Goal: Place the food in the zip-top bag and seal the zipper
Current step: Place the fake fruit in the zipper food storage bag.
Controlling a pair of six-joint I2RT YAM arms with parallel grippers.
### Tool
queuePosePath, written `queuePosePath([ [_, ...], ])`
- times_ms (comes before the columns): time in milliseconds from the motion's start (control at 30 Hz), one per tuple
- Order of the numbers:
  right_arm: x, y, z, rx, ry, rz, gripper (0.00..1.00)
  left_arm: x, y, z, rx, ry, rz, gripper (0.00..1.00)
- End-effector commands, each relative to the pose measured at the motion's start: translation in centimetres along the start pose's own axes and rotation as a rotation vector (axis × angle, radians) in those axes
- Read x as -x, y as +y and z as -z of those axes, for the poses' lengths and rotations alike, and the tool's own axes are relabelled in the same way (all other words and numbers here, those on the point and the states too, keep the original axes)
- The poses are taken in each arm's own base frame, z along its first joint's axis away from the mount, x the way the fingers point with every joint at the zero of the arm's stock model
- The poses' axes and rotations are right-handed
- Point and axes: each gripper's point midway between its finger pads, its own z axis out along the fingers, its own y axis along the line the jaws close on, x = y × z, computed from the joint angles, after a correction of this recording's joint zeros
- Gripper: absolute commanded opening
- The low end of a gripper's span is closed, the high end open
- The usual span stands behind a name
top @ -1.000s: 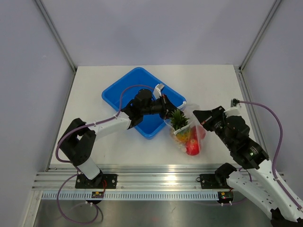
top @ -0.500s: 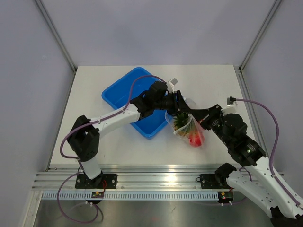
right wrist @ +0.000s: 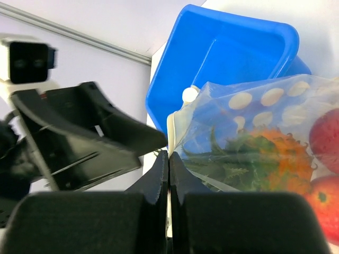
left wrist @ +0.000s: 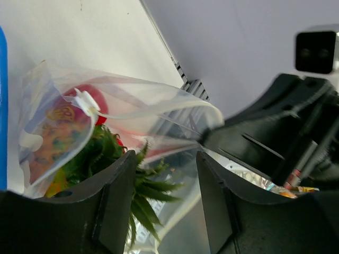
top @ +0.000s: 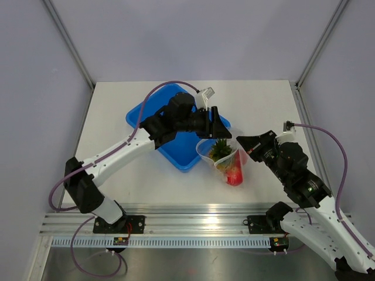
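Zip-top bag holding food, beside blue tray; right jaws clamp its edge, left jaws apart.

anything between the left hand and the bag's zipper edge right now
Yes, the pineapple's green leaves: the open left hand faces the bag's gaping mouth. The pineapple leaves reach up near that mouth and may hinder sealing.

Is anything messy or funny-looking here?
Nothing has spilled. The zip-top bag looks odd, though: its mouth gapes wide and lopsided, pinched at one edge by the right gripper, and the pineapple's green leaves poke up toward the opening.
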Motion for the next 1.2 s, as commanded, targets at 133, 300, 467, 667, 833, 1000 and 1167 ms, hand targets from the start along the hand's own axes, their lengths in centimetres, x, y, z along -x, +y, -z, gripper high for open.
queuePosePath([
  [133,1.8,2.3,0.7,0.068,-0.063,-0.017,0.0,1.4,-3.2,3.6,-0.037,-0.051,-0.149,0.5],
  [300,1.9,2.3,0.8,0.065,-0.065,-0.015,0.0,0.7,-2.4,4.3,0.012,-0.029,-0.188,0.53],
  [467,1.8,2.3,0.6,0.064,-0.061,-0.016,0.0,-0.2,-0.9,4.3,0.088,-0.017,-0.22,0.67],
  [667,1.7,2.4,0.3,0.065,-0.058,-0.017,0.0,-1.6,0.9,3.3,0.134,0.018,-0.22,0.73],
  [833,1.6,2.6,0.4,0.07,-0.052,-0.019,0.0,-2.3,2.3,2.1,0.164,0.046,-0.212,0.62],
  [1000,1.7,2.6,0.4,0.074,-0.052,-0.019,0.0,-3.2,3.7,0.8,0.203,0.079,-0.221,0.59],
  [1167,1.5,2.7,0.3,0.078,-0.044,-0.024,0.0,-4.2,4.9,-0.7,0.231,0.113,-0.221,0.53],
])
